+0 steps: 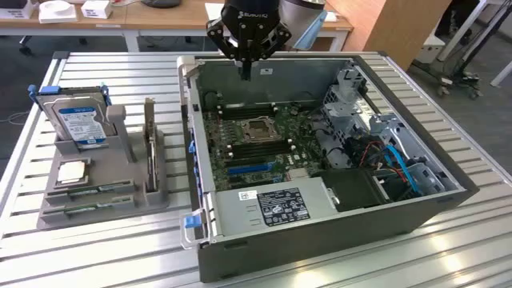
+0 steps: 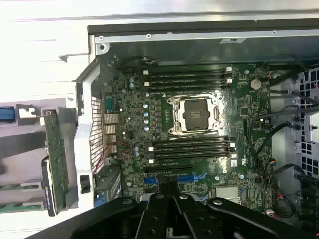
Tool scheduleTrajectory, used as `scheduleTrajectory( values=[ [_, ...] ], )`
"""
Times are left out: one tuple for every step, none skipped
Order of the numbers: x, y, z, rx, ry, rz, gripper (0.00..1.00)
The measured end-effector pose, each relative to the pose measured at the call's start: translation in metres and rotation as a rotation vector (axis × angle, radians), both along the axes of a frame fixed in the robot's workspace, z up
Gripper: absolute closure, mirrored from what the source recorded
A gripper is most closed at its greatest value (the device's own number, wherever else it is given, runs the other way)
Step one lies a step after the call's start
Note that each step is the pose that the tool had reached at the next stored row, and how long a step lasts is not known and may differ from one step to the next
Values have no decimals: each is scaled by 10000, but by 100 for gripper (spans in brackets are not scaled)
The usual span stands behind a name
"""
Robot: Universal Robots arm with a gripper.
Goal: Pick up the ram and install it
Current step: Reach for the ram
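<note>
In the exterior view, the black two-finger gripper (image 1: 246, 75) hangs at upper middle over the open grey metal computer case (image 1: 320, 237), its fingers pressed together on nothing. At lower left, two long, thin green ram sticks (image 1: 95, 191) with dark chips sit lengthwise in slots of a grey plastic holder (image 1: 96, 218), probably to leave an edge free for pinching. In the wrist view, the closed fingers hover over the green motherboard (image 2: 199, 119), whose black memory slots (image 2: 189, 147) beside the socket look empty.
</note>
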State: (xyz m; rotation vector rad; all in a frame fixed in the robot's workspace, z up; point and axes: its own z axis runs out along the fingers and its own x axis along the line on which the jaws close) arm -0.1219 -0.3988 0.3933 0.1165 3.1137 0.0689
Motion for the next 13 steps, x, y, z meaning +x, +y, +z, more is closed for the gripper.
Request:
scheduleTrajectory(
  values=[
    [0,0,0,-1,0,-1,90],
    [0,0,0,0,0,0,90],
    [0,0,0,0,0,0,90],
    [0,0,0,0,0,-1,90],
    [0,0,0,0,0,0,90],
    [0,0,0,0,0,0,90],
    [0,0,0,0,0,0,90],
    [0,0,0,-1,0,0,90],
    [0,0,0,-1,0,0,90],
    [0,0,0,0,0,0,90],
    [-2,0,0,-1,0,-1,90],
    [-8,0,1,-2,0,-2,90],
    [-15,0,1,-1,0,-2,90]
  ],
)
